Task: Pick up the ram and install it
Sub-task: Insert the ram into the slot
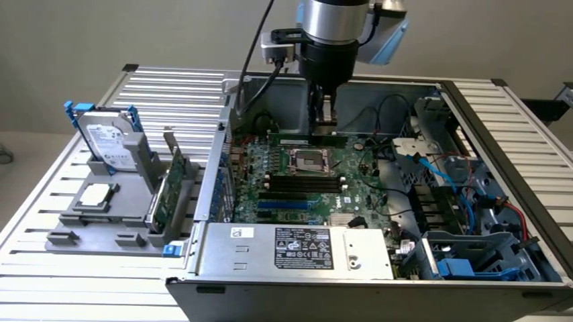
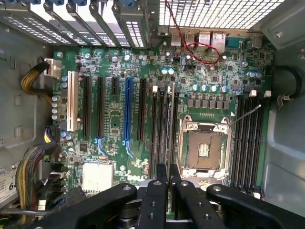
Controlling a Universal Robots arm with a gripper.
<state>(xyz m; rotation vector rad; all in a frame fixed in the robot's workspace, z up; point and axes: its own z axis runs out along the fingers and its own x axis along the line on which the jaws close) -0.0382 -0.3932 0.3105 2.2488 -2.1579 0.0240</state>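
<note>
My gripper (image 1: 324, 124) reaches down into the open computer case (image 1: 501, 168), over the middle of the motherboard (image 1: 363, 184). It is shut on the ram (image 1: 291, 139), a long thin green stick held level in the air above the black memory slots on the near side of the CPU socket (image 1: 313, 159). In the wrist view the black fingers (image 2: 157, 191) stand close together around my gripper's middle (image 2: 167, 179). The ram (image 2: 168, 124) shows edge-on as a thin line among the slots (image 2: 155, 129) beside the socket (image 2: 205, 148). It does not sit in a slot.
A grey holder (image 1: 90, 228) at the exterior view's left carries a hard drive (image 1: 107, 144) and a wider green expansion card (image 1: 170, 188). The power supply (image 1: 296, 248) fills the case's near side. Cables and a blue drive cage (image 1: 465, 265) crowd the right. More slots (image 2: 248, 138) lie past the socket.
</note>
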